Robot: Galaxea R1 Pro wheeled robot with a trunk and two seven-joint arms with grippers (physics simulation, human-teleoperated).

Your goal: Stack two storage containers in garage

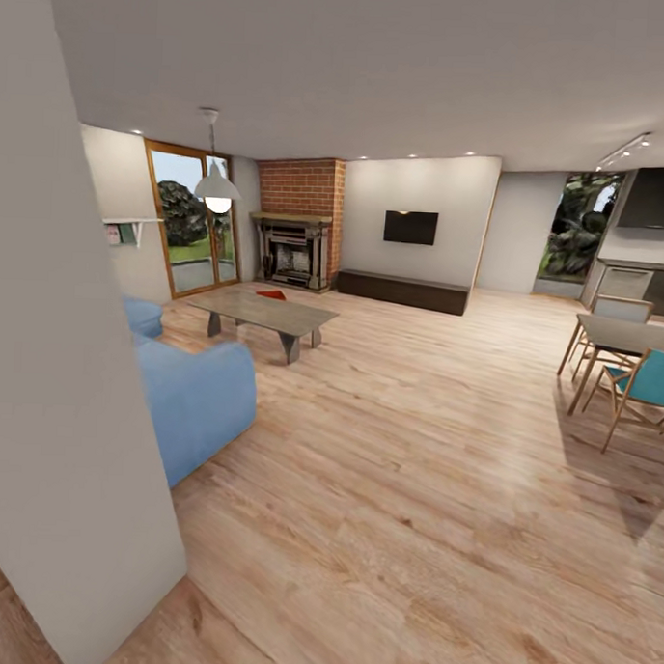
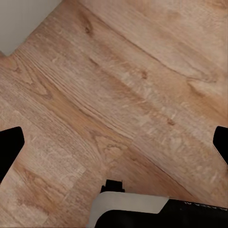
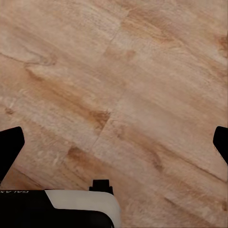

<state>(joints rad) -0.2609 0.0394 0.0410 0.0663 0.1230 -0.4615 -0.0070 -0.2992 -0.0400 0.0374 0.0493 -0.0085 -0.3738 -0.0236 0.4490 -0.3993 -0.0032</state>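
A pale wall corner (image 1: 67,436) stands close at the left, and past it the living room opens over light wood plank flooring (image 1: 412,490). A blue sofa (image 1: 189,393) sits just beyond that corner. Farther in is a low grey coffee table (image 1: 265,315) with something small and orange-red (image 1: 271,294) on its far side, too distant to identify. Behind stand the red brick fireplace (image 1: 300,224), wood-framed glass doors (image 1: 190,220), a pendant lamp (image 1: 218,187) and a wall television (image 1: 411,227). At right, a dining table (image 1: 626,335) with a teal chair (image 1: 648,384).
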